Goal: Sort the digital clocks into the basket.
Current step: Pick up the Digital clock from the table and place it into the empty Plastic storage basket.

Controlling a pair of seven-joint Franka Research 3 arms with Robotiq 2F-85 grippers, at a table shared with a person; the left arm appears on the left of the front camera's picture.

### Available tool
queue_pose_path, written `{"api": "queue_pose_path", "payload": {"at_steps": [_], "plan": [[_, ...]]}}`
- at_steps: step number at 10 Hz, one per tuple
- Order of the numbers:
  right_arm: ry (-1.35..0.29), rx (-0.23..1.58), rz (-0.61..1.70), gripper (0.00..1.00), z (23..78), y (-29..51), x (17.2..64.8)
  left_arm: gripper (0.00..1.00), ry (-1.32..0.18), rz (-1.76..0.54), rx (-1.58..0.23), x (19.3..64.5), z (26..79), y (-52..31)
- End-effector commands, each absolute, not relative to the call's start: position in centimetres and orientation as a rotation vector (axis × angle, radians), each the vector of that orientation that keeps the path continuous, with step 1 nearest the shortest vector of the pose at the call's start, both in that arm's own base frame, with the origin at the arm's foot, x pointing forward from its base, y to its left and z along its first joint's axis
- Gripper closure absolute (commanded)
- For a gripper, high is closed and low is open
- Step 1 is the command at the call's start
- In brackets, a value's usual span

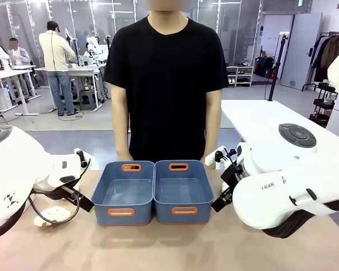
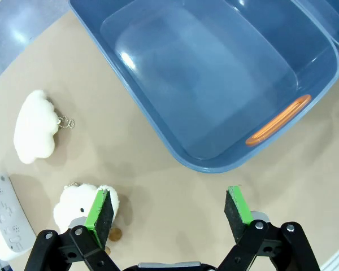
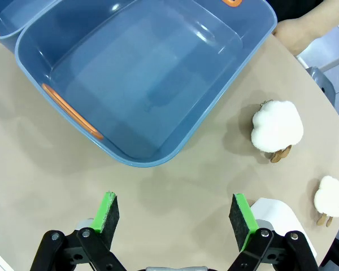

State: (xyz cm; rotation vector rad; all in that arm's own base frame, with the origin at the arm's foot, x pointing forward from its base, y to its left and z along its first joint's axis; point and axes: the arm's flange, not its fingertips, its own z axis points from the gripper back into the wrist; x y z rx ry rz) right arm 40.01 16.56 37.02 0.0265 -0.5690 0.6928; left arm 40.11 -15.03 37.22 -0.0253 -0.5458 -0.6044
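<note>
Two identical blue-grey baskets stand side by side mid-table, the left one and the right one, both with nothing in them. In the left wrist view a white digital clock lies at the bottom left edge, its button side up, left of my left gripper. That gripper is open over bare table just short of the left basket. A second white clock lies partly behind the right finger of my right gripper. This gripper hangs open before the right basket.
A cloud-shaped plush and a small plush sheep lie near the left clock. Two more white plush toys lie near the right clock. A person in black stands at the far edge, one hand by the right basket.
</note>
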Motion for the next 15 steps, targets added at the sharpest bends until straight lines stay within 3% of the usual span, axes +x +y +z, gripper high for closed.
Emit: {"api": "queue_pose_path", "payload": {"at_steps": [1,2,4,5,6,8,9,11,15], "plan": [[-0.569,0.027,0.693,0.00,37.0,16.6,40.0,0.00,-0.546,-0.604,-0.025,40.1,37.2,-15.0],[-0.546,0.109,0.640,0.00,38.3,16.3,40.7,0.00,-0.528,-0.629,-0.054,41.1,38.3,-14.7],[-0.526,0.100,0.628,0.00,39.3,16.1,41.1,0.00,-0.524,-0.651,-0.026,41.2,39.6,-14.3],[-0.488,0.208,0.623,0.00,41.0,15.2,41.4,0.00,-0.502,-0.651,-0.068,41.2,40.8,-13.9],[-0.437,0.316,0.582,0.00,43.9,13.4,42.3,0.00,-0.456,-0.661,-0.213,41.6,43.3,-12.8],[-0.307,0.733,0.454,0.00,49.1,5.5,44.0,0.00,-0.339,-0.600,-0.788,43.1,50.0,-4.1],[-0.278,0.950,0.409,0.00,49.2,1.2,44.1,0.00,-0.360,-0.517,-0.964,42.8,50.4,1.2],[-0.286,1.176,0.260,0.00,46.4,-6.1,43.0,0.00,-0.431,-0.390,-1.189,39.4,48.9,10.0],[-0.486,1.272,-0.152,0.00,42.5,-21.1,35.0,0.00,-0.677,0.033,-1.202,27.1,45.2,26.2]]}}
